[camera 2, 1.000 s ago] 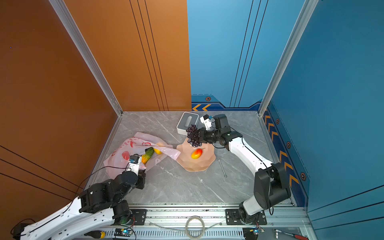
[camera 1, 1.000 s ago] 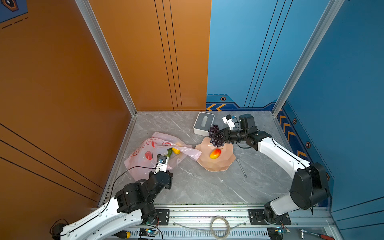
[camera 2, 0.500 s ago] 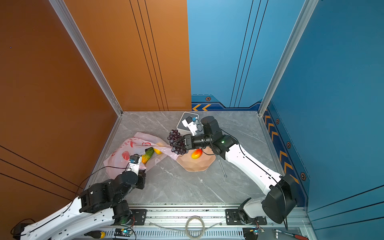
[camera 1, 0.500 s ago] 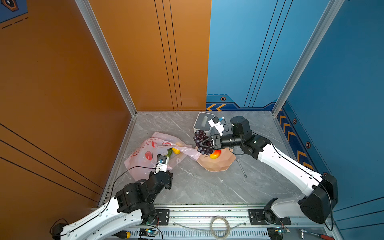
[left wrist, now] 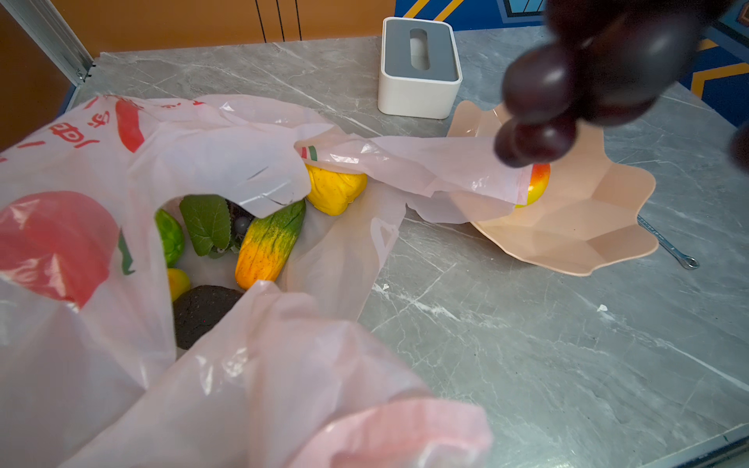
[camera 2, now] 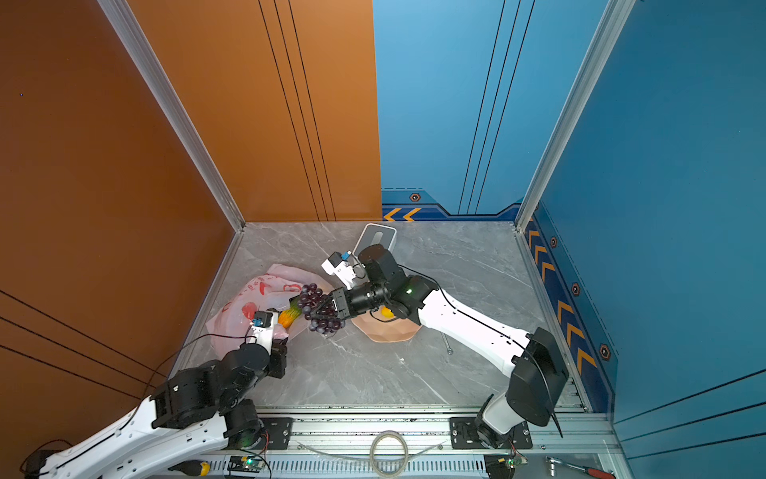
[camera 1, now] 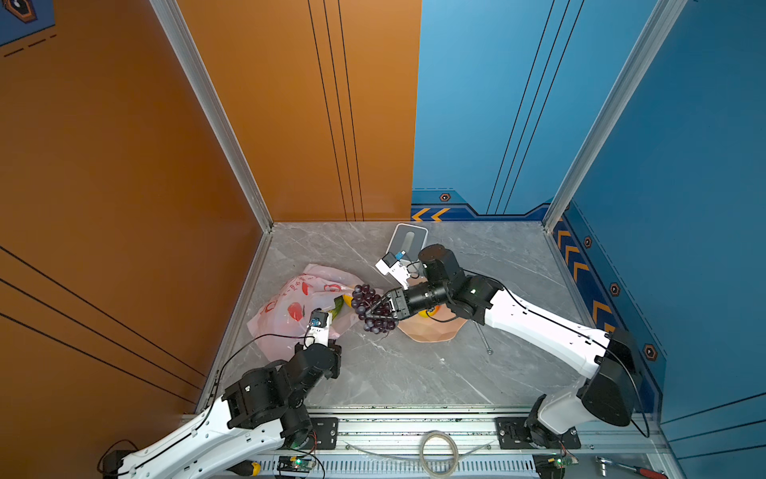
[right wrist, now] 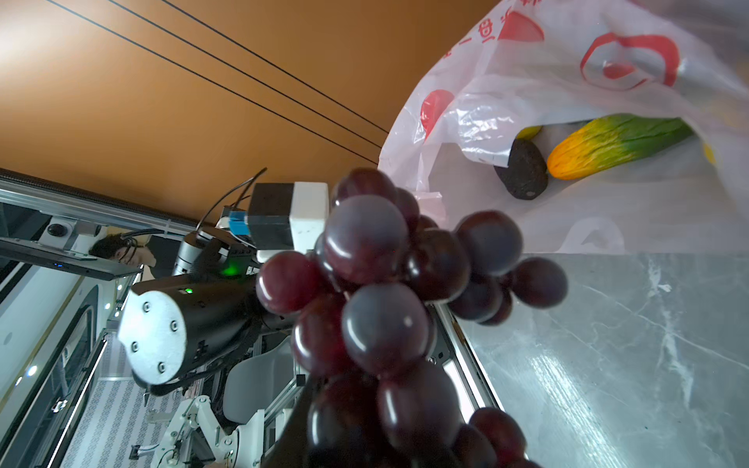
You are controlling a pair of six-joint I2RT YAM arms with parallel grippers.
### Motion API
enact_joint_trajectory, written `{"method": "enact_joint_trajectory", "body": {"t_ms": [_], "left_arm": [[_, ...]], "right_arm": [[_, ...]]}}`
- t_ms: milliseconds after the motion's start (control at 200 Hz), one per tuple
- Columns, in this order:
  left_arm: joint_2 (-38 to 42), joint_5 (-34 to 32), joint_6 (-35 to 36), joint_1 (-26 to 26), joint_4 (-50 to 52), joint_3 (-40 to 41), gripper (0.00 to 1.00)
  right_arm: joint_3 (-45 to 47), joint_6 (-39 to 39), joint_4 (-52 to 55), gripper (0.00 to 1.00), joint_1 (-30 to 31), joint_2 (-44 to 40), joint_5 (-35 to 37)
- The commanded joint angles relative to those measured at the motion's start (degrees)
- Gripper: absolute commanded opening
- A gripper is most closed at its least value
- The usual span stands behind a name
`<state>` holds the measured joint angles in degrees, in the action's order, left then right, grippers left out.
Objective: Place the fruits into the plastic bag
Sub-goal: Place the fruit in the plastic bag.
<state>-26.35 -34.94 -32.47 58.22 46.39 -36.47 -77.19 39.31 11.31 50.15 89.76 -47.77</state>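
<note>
My right gripper (camera 1: 383,309) is shut on the dark purple grape bunch (camera 1: 369,307) (right wrist: 385,283) and holds it well above the floor at the mouth of the pink plastic bag (camera 1: 290,298) (left wrist: 202,133). The bag lies open, and my left gripper (camera 2: 282,336) is shut on its near edge, its fingers wrapped in plastic. Inside lie an orange-and-green fruit (left wrist: 269,247), a yellow fruit (left wrist: 334,188), a lime-green one (left wrist: 170,239), a blackish avocado (left wrist: 202,312) and a green leaf (left wrist: 206,223). The red-orange mango (left wrist: 537,184) rests on the peach plate (left wrist: 587,227), partly under a bag handle.
A white-and-grey box (camera 1: 408,240) stands behind the plate near the back wall. A thin metal wrench (camera 1: 483,340) lies on the floor right of the plate. The orange wall runs close along the bag's left side. The arms' mounting rail (camera 1: 414,427) borders the front.
My right arm has swung left with the grape bunch, from above the plate to the bag's mouth. The left arm and the bag have stayed put.
</note>
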Motion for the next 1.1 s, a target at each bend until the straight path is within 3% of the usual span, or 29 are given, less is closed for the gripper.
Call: {"method": "enact_joint_trajectory", "body": {"t_ms": [0,370,756,1096], "left_arm": [[0.84,-0.82,-0.23,0.58,1.01,-0.62,0.0],[3.08,-1.28,-0.23,0.59,0.92,-0.4,0.0],[7.56,-1.21,0.99,1.34,-0.4,0.45,0.0],[7.16,1.68,2.6,2.08,-2.63,1.29,0.0]], "right_arm": [[-2.35,1.82,-4.48,0.25,1.57,2.23,0.17],[-4.81,5.69,-10.5,0.24,3.64,11.7,-3.57],[-12.44,7.6,-6.41,0.24,2.72,23.29,-6.85],[-19.05,8.85,-0.15,0.23,3.37,30.2,-4.83]]}}
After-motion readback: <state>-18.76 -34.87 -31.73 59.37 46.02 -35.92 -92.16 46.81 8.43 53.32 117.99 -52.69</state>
